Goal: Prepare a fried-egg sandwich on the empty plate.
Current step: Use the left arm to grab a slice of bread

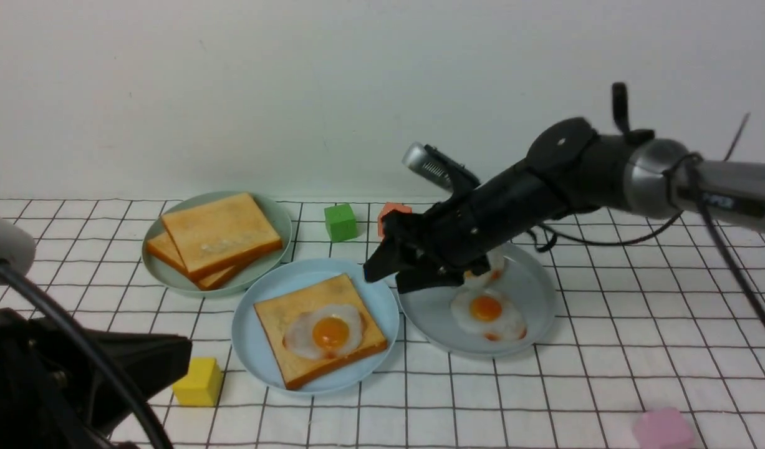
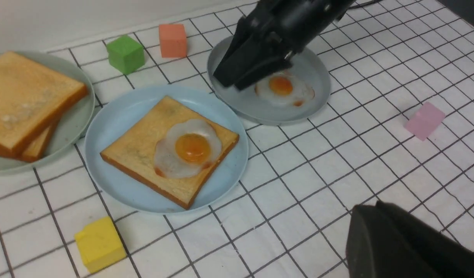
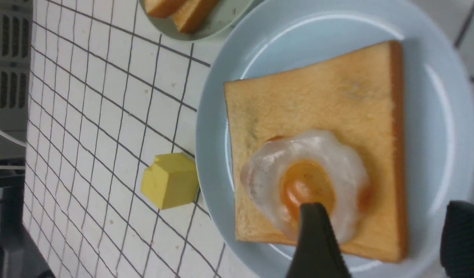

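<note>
The sky-blue plate (image 1: 251,324) sits at the middle front. It holds one toast slice (image 1: 295,312) with a fried egg (image 1: 327,330) lying on top, uncovered. No finished two-slice sandwich shows. My right gripper (image 1: 385,280) is open and empty. It hovers over the gap between this plate and the grey-blue plate (image 1: 535,287). In the right wrist view its fingertips (image 3: 314,220) stand wide apart above the egg (image 3: 310,181) and the toast's edge. My left gripper (image 2: 366,208) is raised at the front left, its jaws together, holding nothing.
A pale green plate (image 1: 281,218) at the back left holds two stacked toast slices (image 1: 220,231). The grey-blue plate holds a fried egg (image 1: 487,310), and another is partly hidden behind the gripper. A green cube (image 1: 340,222), orange cube (image 1: 391,215), yellow cube (image 1: 199,381) and pink cube (image 1: 663,429) lie around.
</note>
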Robot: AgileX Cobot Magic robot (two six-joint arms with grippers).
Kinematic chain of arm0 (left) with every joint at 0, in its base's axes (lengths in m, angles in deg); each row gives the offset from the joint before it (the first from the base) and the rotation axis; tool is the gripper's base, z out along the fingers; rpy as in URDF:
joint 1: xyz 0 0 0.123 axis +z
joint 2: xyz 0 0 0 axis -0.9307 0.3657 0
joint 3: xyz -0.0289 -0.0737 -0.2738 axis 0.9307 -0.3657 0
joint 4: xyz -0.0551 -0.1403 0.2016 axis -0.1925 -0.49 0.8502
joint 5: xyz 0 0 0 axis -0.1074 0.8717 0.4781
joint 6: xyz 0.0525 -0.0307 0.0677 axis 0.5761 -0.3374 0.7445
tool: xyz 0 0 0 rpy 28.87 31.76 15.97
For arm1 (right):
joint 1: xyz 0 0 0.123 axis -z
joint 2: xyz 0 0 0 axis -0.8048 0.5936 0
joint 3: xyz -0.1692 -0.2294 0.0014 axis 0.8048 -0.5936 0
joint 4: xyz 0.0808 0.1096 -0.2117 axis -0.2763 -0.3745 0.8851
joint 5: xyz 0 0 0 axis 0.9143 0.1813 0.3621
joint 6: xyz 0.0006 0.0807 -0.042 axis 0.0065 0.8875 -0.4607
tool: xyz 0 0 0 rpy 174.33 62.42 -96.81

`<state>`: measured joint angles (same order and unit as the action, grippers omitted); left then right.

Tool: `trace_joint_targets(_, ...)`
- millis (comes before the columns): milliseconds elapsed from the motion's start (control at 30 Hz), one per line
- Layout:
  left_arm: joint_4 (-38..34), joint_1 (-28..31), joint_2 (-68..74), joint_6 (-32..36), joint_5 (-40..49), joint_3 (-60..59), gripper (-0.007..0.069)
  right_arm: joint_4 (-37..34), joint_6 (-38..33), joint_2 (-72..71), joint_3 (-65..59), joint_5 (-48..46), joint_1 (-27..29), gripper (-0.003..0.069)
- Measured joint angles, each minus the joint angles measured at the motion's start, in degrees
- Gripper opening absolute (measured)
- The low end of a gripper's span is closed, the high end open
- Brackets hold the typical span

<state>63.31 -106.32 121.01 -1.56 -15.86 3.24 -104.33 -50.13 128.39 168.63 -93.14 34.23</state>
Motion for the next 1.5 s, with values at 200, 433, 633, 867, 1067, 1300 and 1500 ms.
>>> trace_joint_targets(200, 2.65, 0.00, 8.83, -8.00, 1.99, 1.06, -0.0010, 20.81, 7.07, -16.01, -0.67, -8.14, 2.78, 0.0279)
trace_joint_targets(433, 6.42, 6.12, 28.80, -7.00, 5.94, 13.44, -0.0013, 35.97, 15.29, -40.39, -14.82, -8.93, -1.98, 0.0017)
trace_joint_targets(633, 1.08, 18.78, 43.15, 8.49, 6.93, 24.77, -0.0013, 36.79, 16.72, -57.37, -29.35, -2.27, -5.38, 0.0004)
trace_joint_targets(867, -3.99, 26.16, 58.72, 27.92, 9.06, 36.80, -0.0013, 37.17, 16.81, -65.33, -34.81, 0.69, -5.66, 0.0005)
trace_joint_targets(1067, -4.00, 26.72, 66.31, 38.68, 7.90, 41.17, 0.0040, 37.17, 16.81, -64.83, -35.38, 0.36, -5.77, 0.0006)
trace_joint_targets(1300, -4.57, 26.72, 71.48, 47.30, -2.76, 41.84, 0.0313, 36.72, 16.81, -63.33, -35.81, -0.22, -5.77, 0.0013)
trace_joint_targets(1500, -3.12, 26.72, 75.79, 48.00, -11.16, 41.84, 0.0492, 35.12, 16.85, -63.14, -37.19, -0.22, -5.77, 0.0015)
